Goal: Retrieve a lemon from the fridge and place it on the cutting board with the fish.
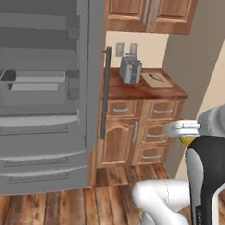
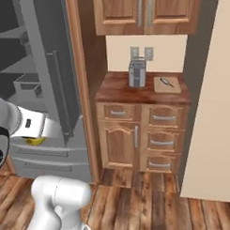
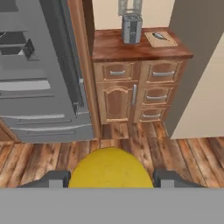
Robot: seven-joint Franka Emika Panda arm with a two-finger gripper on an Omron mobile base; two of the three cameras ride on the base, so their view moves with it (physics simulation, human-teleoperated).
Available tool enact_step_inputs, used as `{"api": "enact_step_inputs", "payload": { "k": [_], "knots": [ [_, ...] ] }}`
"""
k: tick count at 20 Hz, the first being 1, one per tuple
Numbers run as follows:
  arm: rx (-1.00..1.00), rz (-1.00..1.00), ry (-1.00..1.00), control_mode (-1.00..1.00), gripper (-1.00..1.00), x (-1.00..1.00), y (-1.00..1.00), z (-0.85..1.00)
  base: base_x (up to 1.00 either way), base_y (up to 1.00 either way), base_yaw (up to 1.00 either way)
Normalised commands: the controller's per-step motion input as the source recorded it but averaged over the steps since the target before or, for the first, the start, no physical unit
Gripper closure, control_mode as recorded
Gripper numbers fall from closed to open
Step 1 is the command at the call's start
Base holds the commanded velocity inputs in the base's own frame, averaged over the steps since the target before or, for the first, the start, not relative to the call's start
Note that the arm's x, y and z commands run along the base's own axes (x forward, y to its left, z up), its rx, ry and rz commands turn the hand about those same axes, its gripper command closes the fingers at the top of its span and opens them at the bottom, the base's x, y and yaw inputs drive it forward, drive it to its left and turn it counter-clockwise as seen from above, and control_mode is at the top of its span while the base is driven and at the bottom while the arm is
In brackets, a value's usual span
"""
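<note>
Two dark fingertips [image 3: 54, 179] of the gripper [image 3: 110, 178] stand partly open and clasp the lemon [image 3: 110, 168] between them. Beyond the gripper, left of the counter [image 3: 140, 46], the fridge [image 3: 39, 74] stands with its door open. Farther, on the counter, right of the toaster [image 3: 131, 28], the cutting board [image 3: 161, 39] lies with the fish [image 3: 159, 36].
</note>
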Motion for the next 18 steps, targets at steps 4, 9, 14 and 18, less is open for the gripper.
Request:
{"api": "enact_step_inputs", "payload": {
  "k": [4,9,14,18],
  "knots": [
    [0.00,0.00,0.00,1.00,1.00,0.00,0.00,0.00,0.20,-0.89,0.00],
    [0.00,0.00,0.00,1.00,1.00,0.00,0.00,0.00,0.35,-0.75,0.00],
    [0.00,0.00,0.00,1.00,1.00,0.00,0.00,0.00,0.51,-0.54,0.00],
    [0.00,0.00,0.00,1.00,1.00,0.00,0.00,0.00,0.56,-0.26,0.00]
  ]
}}
